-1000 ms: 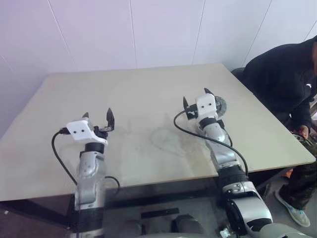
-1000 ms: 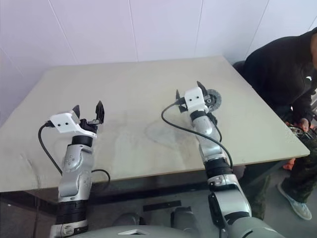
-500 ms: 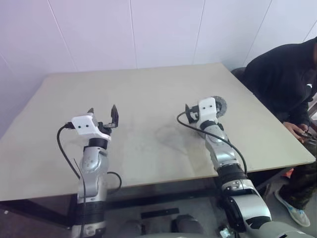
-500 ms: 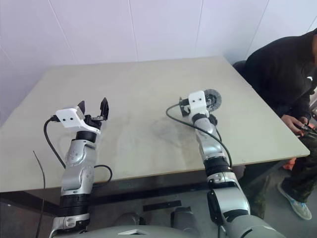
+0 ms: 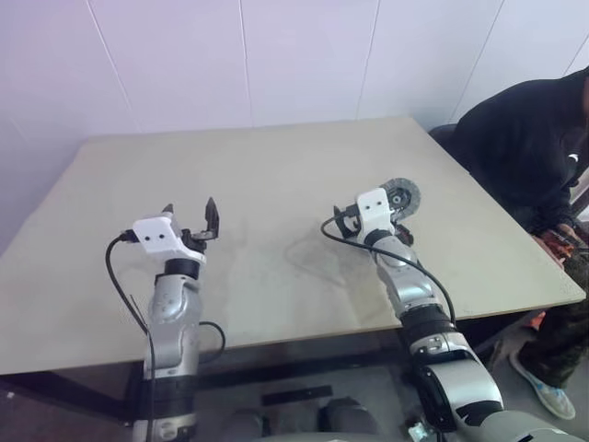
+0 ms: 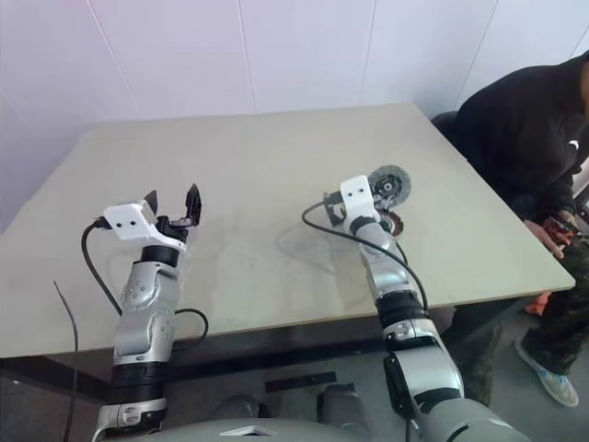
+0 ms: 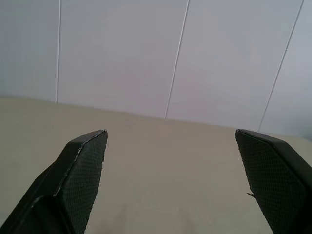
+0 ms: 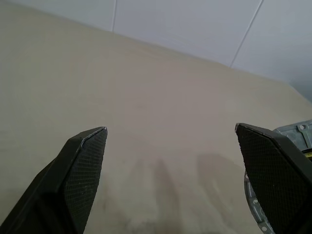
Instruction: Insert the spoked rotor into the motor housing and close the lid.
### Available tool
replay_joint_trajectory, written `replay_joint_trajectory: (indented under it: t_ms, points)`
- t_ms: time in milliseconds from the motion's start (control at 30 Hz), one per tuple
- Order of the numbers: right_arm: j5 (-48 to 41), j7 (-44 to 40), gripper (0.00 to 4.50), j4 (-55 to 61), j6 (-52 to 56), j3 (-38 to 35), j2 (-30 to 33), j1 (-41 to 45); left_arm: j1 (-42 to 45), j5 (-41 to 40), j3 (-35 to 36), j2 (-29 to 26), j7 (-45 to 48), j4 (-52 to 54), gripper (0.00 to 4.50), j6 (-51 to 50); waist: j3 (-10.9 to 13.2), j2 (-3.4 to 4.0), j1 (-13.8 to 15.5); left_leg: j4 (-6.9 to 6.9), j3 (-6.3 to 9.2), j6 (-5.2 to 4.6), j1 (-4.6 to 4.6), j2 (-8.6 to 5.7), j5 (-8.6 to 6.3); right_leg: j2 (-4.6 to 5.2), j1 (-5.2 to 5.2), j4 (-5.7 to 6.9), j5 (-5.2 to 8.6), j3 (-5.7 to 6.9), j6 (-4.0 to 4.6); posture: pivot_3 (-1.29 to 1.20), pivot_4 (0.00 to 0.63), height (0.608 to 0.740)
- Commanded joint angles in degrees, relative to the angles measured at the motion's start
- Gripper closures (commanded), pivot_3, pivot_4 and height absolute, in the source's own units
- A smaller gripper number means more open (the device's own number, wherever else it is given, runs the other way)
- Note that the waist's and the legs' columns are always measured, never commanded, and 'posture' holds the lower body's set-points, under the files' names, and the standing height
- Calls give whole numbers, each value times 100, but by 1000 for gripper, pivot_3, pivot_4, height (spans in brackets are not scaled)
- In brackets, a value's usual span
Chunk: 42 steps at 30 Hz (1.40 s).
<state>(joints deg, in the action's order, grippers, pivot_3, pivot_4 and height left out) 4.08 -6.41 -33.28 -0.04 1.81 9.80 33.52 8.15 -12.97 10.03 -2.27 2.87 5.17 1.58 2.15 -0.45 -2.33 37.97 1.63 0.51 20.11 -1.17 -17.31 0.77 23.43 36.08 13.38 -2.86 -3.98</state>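
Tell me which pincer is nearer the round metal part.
The right pincer, right beside the round metal part; the left pincer hangs far across the table.

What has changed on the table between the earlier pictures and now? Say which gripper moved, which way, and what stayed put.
The right gripper has sunk toward the table beside the metal parts and levelled out, jaws wide open throughout; it has taken hold of nothing. The left gripper shifted slightly early on, then held still, open and empty. The parts have not moved. The person still sits at the table's right.
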Motion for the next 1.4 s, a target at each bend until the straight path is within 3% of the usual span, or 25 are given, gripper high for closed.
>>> replay_joint_trajectory:
  t_ms: [33,667,1067,1233,1400]
  points:
    - [80,-91,64,135,122,104,-6,66,42,29,46,-41,-40,216,37,79,0,0,-1,0,0,0,0,0,0,0,0,0,0,0,0,0,0,740]
    - [31,-203,64,-113,-245,103,-12,260,11,142,46,-131,-20,136,37,95,0,0,-3,0,1,0,0,0,0,-1,1,1,0,1,-1,0,0,740]
    - [70,-86,64,-1295,-886,56,-37,761,-241,300,138,-277,-34,-311,37,367,0,1,-10,0,1,0,-1,1,0,0,2,2,-1,1,0,0,0,740]
    - [48,-89,64,-1495,-1550,68,-234,1102,21,351,198,-499,31,-459,37,433,0,1,-19,-1,1,0,-3,2,0,0,2,5,-1,0,-1,0,0,740]
    - [123,271,64,-2805,-1987,-45,-303,1760,799,337,376,-936,139,-1257,37,651,-1,0,-11,0,4,2,-10,1,1,-1,-4,9,-2,4,1,0,0,740]
